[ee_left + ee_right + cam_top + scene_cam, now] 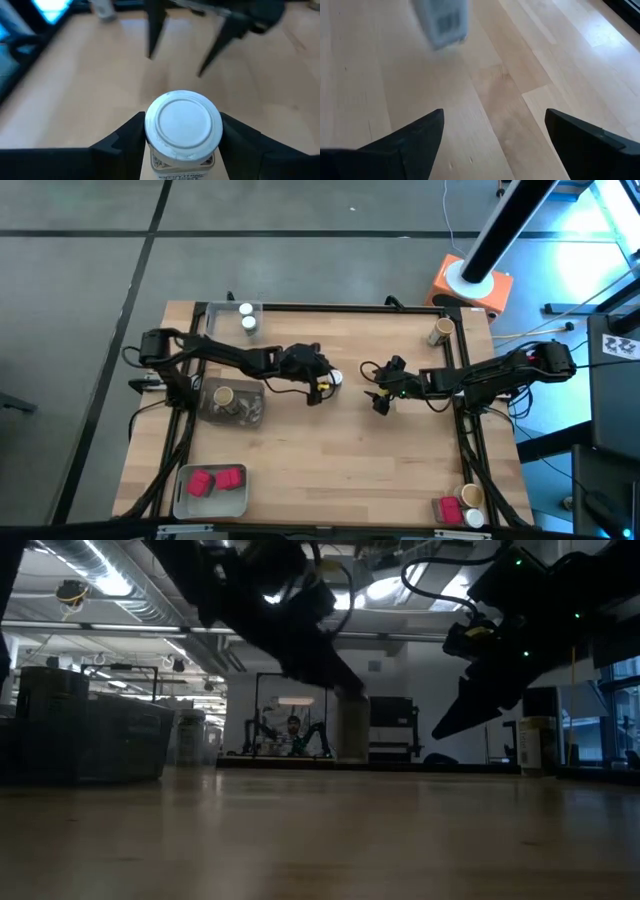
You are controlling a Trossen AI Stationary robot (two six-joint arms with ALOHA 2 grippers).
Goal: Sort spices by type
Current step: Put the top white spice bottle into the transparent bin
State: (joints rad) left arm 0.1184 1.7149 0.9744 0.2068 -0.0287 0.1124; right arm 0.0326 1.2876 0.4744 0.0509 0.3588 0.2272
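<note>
From above I see the wooden table (pixel 330 460) evenly and softly lit, with only faint shadows under both arms; a cold blue glare washes the room's far right corner. At table height my picture is dim: the arms are black silhouettes against bright ceiling strip lights (pixel 110 585), and the near tabletop is a soft brown blur with a pale sheen. In my left wrist camera the white lid (pixel 183 125) is crisp and bright, while the opposite arm's fingers (pixel 152 30) beyond it are smeared and out of focus. In my right wrist camera the wood grain is sharp, but the white-lidded jar (pixel 442 22) beyond is blurred
</note>
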